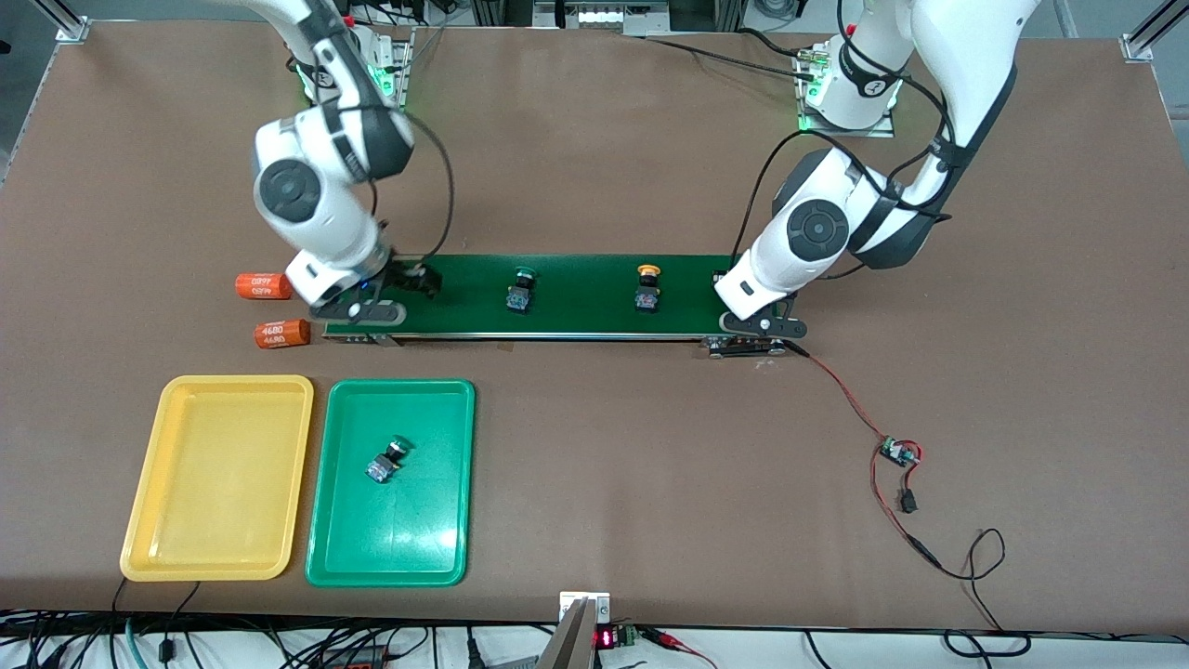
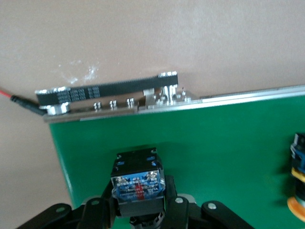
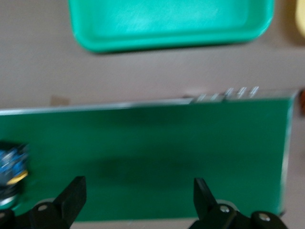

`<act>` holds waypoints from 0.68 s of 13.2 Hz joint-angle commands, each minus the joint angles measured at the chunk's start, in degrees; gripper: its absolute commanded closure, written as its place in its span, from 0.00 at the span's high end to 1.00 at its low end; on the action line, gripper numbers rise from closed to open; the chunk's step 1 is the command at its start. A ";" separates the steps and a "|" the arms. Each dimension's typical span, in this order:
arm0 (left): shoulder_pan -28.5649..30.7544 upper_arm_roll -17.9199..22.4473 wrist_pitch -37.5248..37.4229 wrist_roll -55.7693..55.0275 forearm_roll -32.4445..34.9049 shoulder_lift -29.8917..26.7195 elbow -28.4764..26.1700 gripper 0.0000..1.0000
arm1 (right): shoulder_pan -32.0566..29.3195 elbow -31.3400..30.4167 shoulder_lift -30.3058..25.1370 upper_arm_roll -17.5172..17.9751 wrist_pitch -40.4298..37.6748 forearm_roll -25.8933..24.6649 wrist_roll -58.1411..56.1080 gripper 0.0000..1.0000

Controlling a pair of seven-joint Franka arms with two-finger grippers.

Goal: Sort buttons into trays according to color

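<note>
1. Brown table top (image 1: 604, 465) fills nearly the whole front view, matte, evenly lit.
2. Aluminium frame profiles (image 1: 1147, 32) stand at its corners by the arm bases.
3. Cable clutter (image 1: 279, 641) runs along the camera-side edge.
4. Small red digit display (image 1: 605, 638) there, probably a controller; unreadable.

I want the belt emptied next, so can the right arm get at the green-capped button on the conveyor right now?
Probably yes. The right gripper hangs open and empty over the conveyor belt at the right arm's end, and the green-capped button stands alone farther along with bare belt between. The left gripper, shut on another button, is at the opposite end.
</note>
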 commanded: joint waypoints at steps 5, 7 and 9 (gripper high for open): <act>-0.11 0.16 1.69 -0.11 -0.99 0.46 1.47 1.00 | 4.38 -0.66 2.65 -0.40 6.64 -0.14 11.20 1.00; -0.11 0.16 1.43 -0.11 -0.99 -2.08 2.17 1.00 | 5.87 1.80 4.93 -0.48 6.64 -0.58 9.80 1.00; 0.06 1.12 0.72 0.07 -0.73 -4.63 4.18 1.00 | 7.02 3.12 6.25 -0.48 6.64 -1.80 9.70 1.00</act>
